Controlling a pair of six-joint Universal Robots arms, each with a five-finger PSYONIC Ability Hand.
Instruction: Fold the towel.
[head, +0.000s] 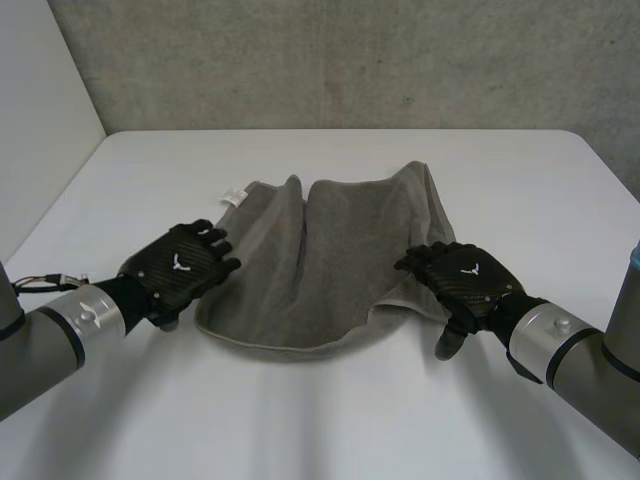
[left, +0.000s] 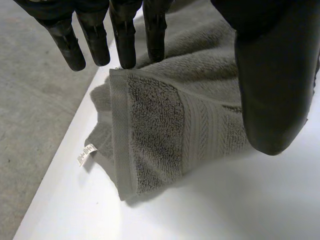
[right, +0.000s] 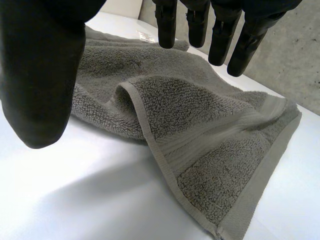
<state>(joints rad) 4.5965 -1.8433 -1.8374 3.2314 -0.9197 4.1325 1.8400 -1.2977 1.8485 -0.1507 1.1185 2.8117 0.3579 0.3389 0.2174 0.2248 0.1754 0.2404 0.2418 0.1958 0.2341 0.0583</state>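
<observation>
White table (head: 300, 420): one grey towel (head: 320, 260).

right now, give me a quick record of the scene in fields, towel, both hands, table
towel: grey, rumpled on the table, a raised crease down its middle, not neatly folded
label: small white tag at the towel's far left corner
left hand: open, fingers straight, at the towel's left edge, holding nothing
right hand: open, fingers straight, at the towel's right edge, holding nothing
contact: cannot tell whether either hand touches the cloth
table: white, the towel lies near its middle
</observation>
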